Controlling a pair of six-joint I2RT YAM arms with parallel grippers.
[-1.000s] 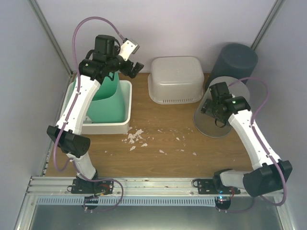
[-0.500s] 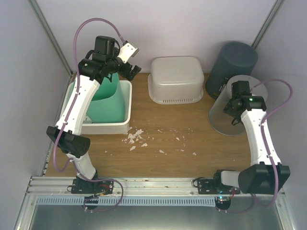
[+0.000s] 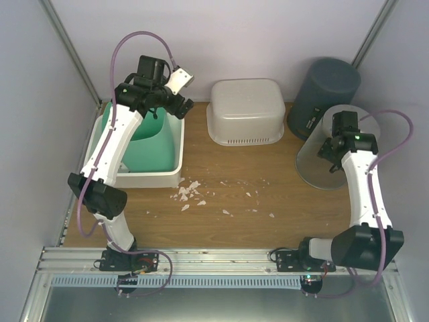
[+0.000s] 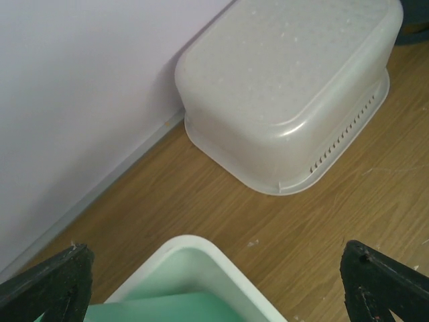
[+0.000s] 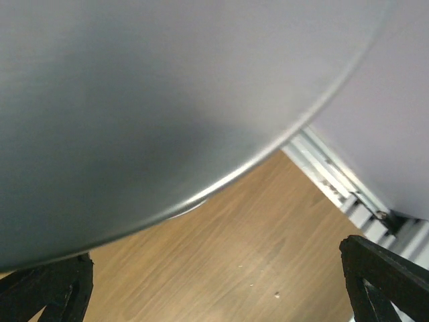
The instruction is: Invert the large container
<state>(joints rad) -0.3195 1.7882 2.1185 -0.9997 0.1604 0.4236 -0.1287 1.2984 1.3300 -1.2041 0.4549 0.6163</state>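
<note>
Left claw (image 3: pixel 184 107), fingers spread and empty, hangs near the left end of the white tub (image 3: pixel 245 107). Right claw (image 3: pixel 330 158), also released, sits farther off to its right. The tub rests by the back wall on the tabletop (image 3: pixel 268 194), its long side running left to right and its bottom already facing up, so the flip looks done.

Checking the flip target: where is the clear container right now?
Top view: the clear container is at the table's right side, beneath the right arm's wrist, just in front of the dark grey cylinder.
</note>
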